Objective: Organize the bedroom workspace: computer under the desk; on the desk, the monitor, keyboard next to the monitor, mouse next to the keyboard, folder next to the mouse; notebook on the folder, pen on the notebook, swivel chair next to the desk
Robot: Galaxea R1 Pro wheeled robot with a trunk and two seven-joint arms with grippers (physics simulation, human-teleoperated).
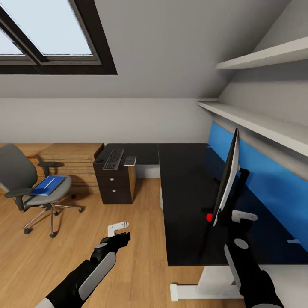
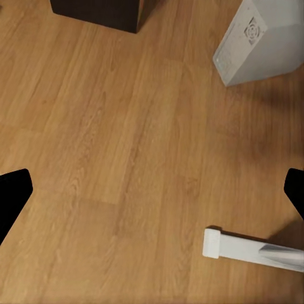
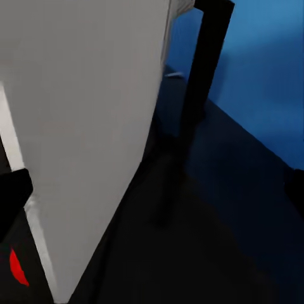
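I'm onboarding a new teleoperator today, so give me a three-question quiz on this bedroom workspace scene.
1. True or false: the keyboard lies on the drawer cabinet, not beside the monitor.
2. Which item rests on the swivel chair seat? A) mouse B) blue folder C) monitor
3. Fill in: the monitor stands on the black ____.

Key: 1 true; 2 B; 3 desk. The right gripper is up by the monitor's edge; the left gripper hangs over the wood floor.
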